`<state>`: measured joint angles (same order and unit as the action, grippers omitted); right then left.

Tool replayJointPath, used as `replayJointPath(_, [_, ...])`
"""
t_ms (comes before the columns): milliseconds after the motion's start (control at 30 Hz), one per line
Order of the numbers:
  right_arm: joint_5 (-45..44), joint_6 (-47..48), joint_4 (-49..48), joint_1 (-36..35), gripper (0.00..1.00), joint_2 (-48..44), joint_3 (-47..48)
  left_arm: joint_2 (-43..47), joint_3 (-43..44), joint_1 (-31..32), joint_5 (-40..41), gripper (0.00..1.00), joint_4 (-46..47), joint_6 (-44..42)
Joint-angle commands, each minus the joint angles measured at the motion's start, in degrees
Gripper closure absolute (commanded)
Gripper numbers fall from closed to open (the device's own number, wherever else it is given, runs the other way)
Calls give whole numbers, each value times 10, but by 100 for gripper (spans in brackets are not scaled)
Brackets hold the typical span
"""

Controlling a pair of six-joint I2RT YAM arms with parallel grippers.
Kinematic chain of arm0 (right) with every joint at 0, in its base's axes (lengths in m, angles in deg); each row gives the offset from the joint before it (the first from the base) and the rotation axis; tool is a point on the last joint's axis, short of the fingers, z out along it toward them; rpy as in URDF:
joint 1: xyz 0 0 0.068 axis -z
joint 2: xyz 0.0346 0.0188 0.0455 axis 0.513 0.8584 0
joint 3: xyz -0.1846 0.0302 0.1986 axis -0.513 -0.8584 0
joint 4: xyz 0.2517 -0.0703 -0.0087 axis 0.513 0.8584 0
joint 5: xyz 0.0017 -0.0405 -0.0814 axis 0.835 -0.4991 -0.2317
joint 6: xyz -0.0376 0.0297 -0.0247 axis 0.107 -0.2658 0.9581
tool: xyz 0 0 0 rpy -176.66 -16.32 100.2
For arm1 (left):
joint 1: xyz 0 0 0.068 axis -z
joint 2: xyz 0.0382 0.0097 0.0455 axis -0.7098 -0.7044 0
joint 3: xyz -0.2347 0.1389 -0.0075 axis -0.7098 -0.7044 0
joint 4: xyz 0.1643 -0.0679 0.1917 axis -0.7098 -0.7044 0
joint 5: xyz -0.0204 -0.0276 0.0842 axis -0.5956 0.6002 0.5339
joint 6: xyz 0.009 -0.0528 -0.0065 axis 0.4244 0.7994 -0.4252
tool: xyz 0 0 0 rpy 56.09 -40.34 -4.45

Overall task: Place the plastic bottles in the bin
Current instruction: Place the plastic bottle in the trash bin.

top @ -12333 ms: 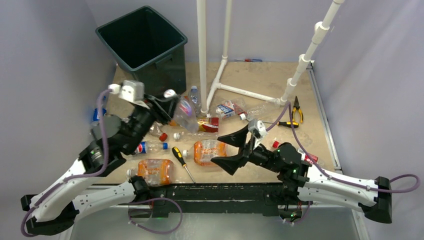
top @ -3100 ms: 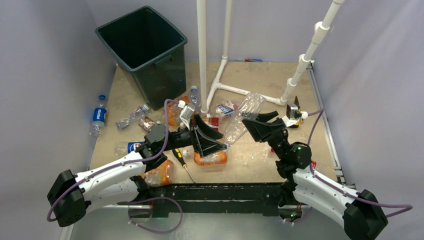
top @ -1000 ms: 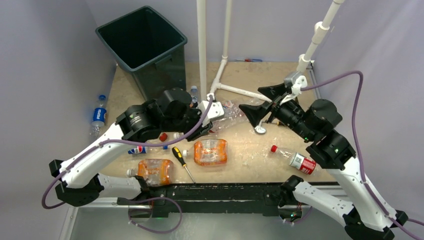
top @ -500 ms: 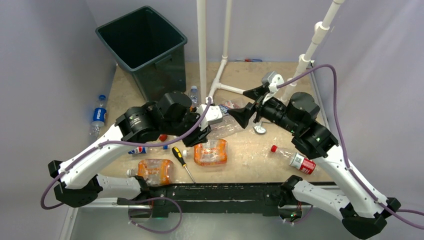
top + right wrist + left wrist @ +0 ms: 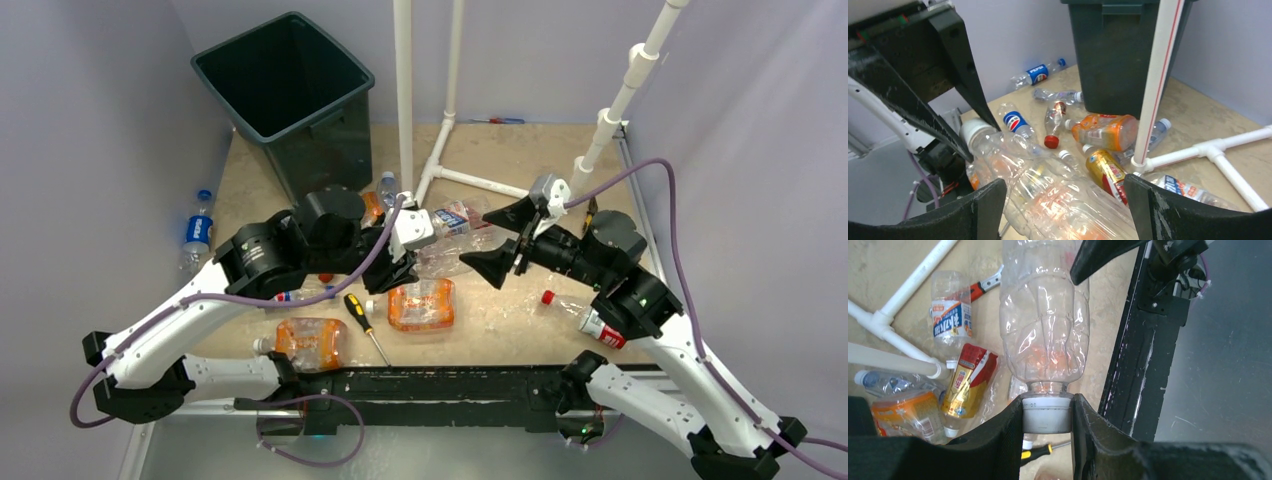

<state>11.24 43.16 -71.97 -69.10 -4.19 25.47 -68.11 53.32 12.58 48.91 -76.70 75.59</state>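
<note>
The left hand (image 5: 1047, 412) clamps narrowly on the white cap (image 5: 1046, 416) of a clear bottle (image 5: 1044, 325), whose long axis points base-first into the right hand (image 5: 1068, 210), spread wide around it.

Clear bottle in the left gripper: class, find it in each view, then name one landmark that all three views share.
Top external: clear bottle, centre of the picture.
Left wrist: upper centre, running down to mid-frame.
Right wrist: bottom centre.
Shared landmark: white pipe frame.
</note>
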Motion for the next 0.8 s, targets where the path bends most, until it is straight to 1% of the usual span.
replayJointPath(0, [66, -21, -7, -3, 9, -14, -35, 64, -47, 1, -11, 100, 137, 0])
replayJointPath(100, [78, -28, -12, -3, 7, -26, -46, 93, -90, 1, -20, 100, 182, -14])
replayJointPath(200, [79, -19, 1, -3, 4, -29, -39, 105, -113, 1, -27, 100, 191, -38])
replayJointPath(300, [61, -1, 27, -4, 4, -13, -24, 90, -97, 1, -34, 100, 175, -57])
replayJointPath(500, [61, -6, 0, -6, 4, 13, -23, 56, -65, 1, -84, 100, 178, -67])
replayJointPath(633, [76, -6, -21, -9, 4, 22, -17, 63, -71, 1, -102, 100, 207, -68])
replayJointPath(767, [82, 19, -3, -20, 5, 37, -3, 75, -75, 1, -98, 100, 207, -77])
